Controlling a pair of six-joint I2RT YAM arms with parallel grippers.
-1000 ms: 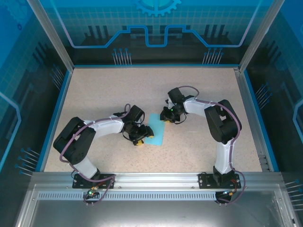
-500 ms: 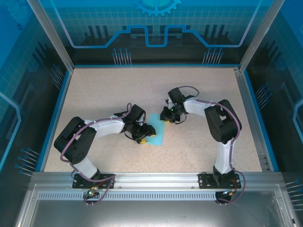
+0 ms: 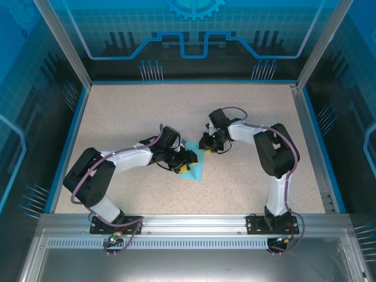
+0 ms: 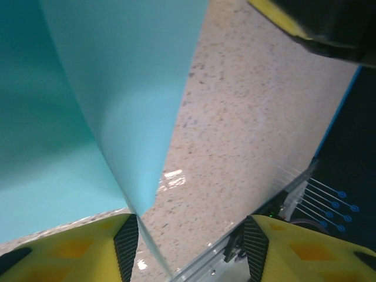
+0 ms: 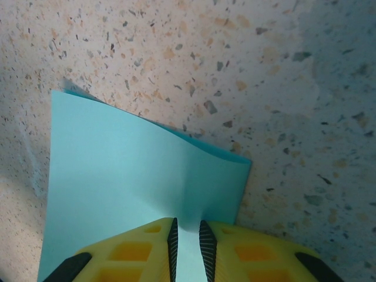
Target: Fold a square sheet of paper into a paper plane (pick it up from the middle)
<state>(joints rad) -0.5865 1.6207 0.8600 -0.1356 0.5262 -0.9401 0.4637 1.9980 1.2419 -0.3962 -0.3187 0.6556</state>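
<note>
The square sheet of paper (image 3: 198, 169) is light cyan and lies mid-table between both arms. My right gripper (image 3: 207, 145) is at its far edge. In the right wrist view its jaws (image 5: 188, 232) are slightly open at that edge, and the sheet (image 5: 129, 170) bows up just ahead of them. My left gripper (image 3: 187, 167) sits over the sheet's left side. In the left wrist view it is about half open (image 4: 191, 235). A raised flap of the sheet (image 4: 117, 88) curls over there, its thin edge running down beside the left finger (image 4: 126, 241).
The speckled beige tabletop (image 3: 147, 117) is bordered by a blue rim (image 3: 69, 141) and see-through walls. An aluminium rail (image 3: 188, 220) with both arm bases runs along the near edge. Bare table lies left, right and beyond the sheet.
My left gripper has slid right over the sheet's left part, so less cyan shows from above. The right gripper has stayed at the far edge.
</note>
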